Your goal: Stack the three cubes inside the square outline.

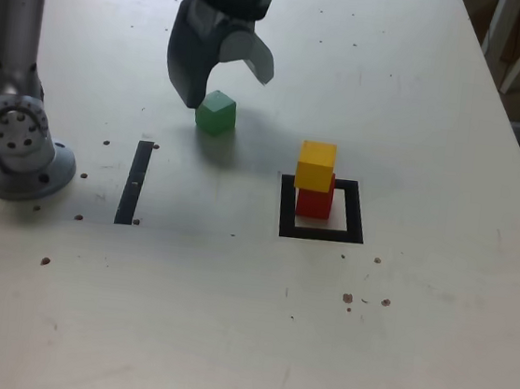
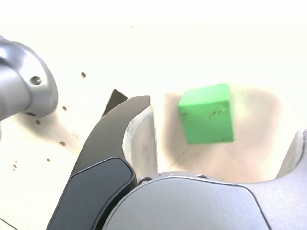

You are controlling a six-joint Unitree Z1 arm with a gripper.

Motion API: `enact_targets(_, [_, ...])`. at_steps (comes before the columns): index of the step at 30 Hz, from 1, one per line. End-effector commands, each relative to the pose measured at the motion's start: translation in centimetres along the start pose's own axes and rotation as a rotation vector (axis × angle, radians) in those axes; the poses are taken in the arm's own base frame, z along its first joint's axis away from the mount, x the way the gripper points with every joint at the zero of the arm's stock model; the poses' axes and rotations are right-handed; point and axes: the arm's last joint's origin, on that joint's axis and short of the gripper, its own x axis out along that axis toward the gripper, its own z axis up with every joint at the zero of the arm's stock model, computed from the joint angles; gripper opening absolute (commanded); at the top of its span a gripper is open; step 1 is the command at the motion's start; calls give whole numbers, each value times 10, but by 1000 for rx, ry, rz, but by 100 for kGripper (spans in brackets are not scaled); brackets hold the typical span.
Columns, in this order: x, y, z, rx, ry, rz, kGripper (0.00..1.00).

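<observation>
Hanging wide open over the small matte green cube [image 1: 216, 113], the grey gripper [image 1: 224, 85] should drop straight and squeeze its flat sides

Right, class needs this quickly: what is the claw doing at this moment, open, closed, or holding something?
Claw: open, holding nothing; the green cube sits on the table below its jaws, not gripped.
</observation>
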Motion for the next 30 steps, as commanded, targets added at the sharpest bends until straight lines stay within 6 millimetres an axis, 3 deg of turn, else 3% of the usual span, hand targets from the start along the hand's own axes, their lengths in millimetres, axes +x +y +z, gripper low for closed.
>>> enact_targets(1, [7,0,4,5,13,-11,98])
enact_targets(7, [22,2,14,20,32,-48,94])
enact_targets(11, [27,4,17,21,45,-62,87])
enact_targets(14, [28,5,18,22,48,-68,74])
enact_targets(19, [29,5,21,22,37,-68,43])
enact_targets(22, [29,5,22,22,26,-65,30])
enact_targets(30, [29,5,23,31,14,-62,26])
